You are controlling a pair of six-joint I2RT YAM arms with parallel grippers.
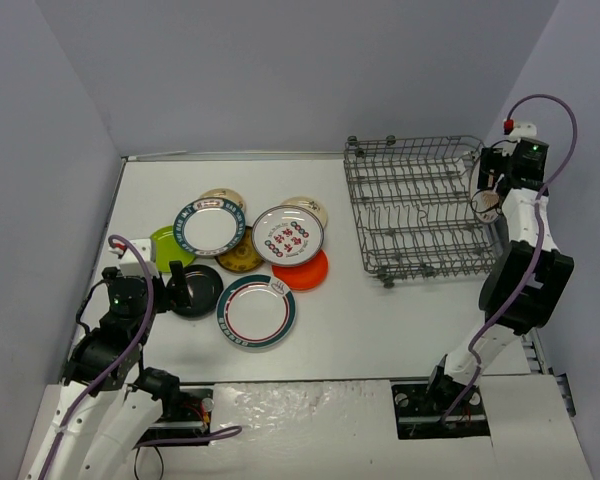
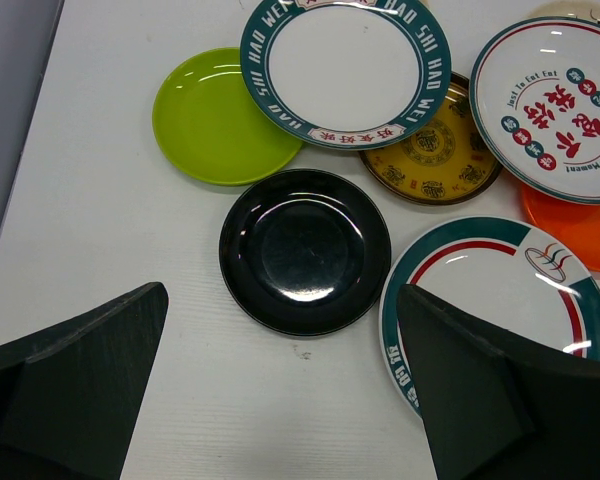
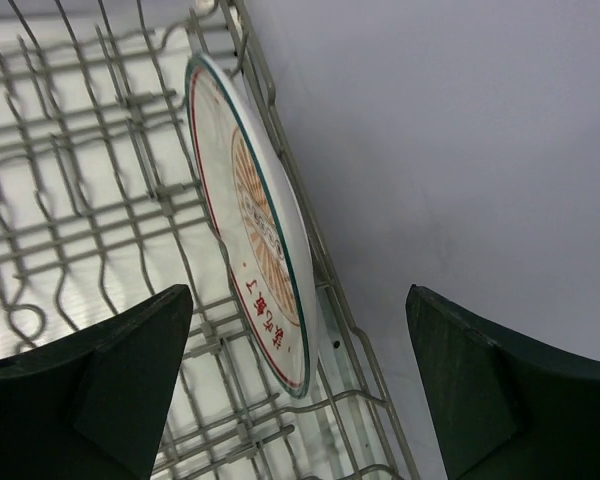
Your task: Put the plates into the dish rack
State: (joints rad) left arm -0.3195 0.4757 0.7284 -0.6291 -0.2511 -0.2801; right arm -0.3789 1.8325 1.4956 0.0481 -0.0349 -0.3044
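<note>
Both jaws apart, one plate (image 3: 255, 230) on edge in dish rack (image 1: 410, 200), orange plate (image 2: 580, 232) partly hidden under another.

The plates (image 1: 288, 235) are crowding the middle, the dish rack (image 1: 415, 205) the far right corner; the desk (image 1: 380, 335) is lying bare along its near edge.

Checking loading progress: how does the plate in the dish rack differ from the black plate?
The racked plate stands on edge in the dish rack; the black plate lies flat on the table. The racked plate is white with printed markings; the black plate is plain and glossy. Both are round.
</note>
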